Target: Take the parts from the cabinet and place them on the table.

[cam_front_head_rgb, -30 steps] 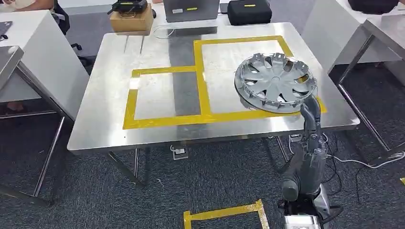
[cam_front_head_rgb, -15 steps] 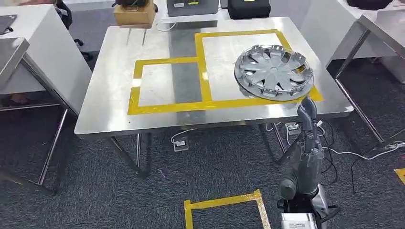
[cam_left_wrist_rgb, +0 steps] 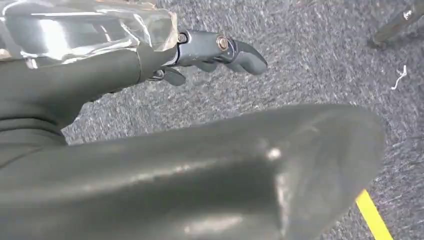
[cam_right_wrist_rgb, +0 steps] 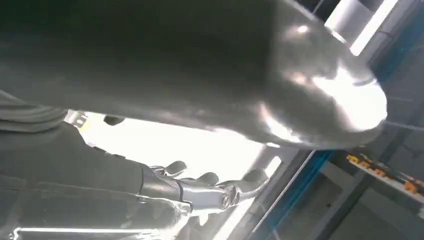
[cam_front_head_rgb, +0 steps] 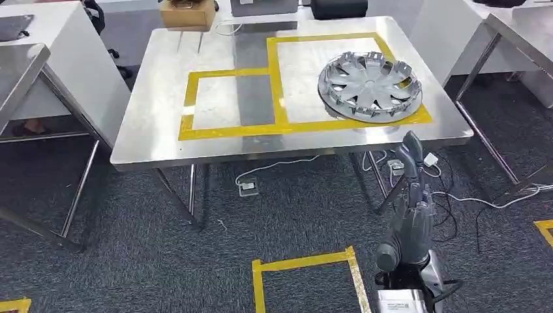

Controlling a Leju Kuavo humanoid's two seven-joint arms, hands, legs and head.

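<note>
A silver hubcap (cam_front_head_rgb: 370,85) lies flat on the steel table (cam_front_head_rgb: 156,140), inside the right-hand square of yellow tape (cam_front_head_rgb: 280,124). My right hand (cam_front_head_rgb: 412,153) is raised in front of the table's near edge, below the hubcap and apart from it. It holds nothing. In the right wrist view that hand (cam_right_wrist_rgb: 210,192) shows loosely spread fingers with nothing in them. My left hand (cam_left_wrist_rgb: 215,50) hangs over the grey carpet, fingers slightly bent and empty.
A cardboard box (cam_front_head_rgb: 188,12) and dark cases stand at the table's far edge. A white side table (cam_front_head_rgb: 39,59) is at the left and another (cam_front_head_rgb: 515,32) at the right. Cables (cam_front_head_rgb: 450,195) trail under the table. Yellow tape (cam_front_head_rgb: 303,264) marks the floor near me.
The whole picture has shifted: the camera has backed away from the table. My right hand, close under the hubcap's rim a second ago, now stands clear of it off the table edge.
</note>
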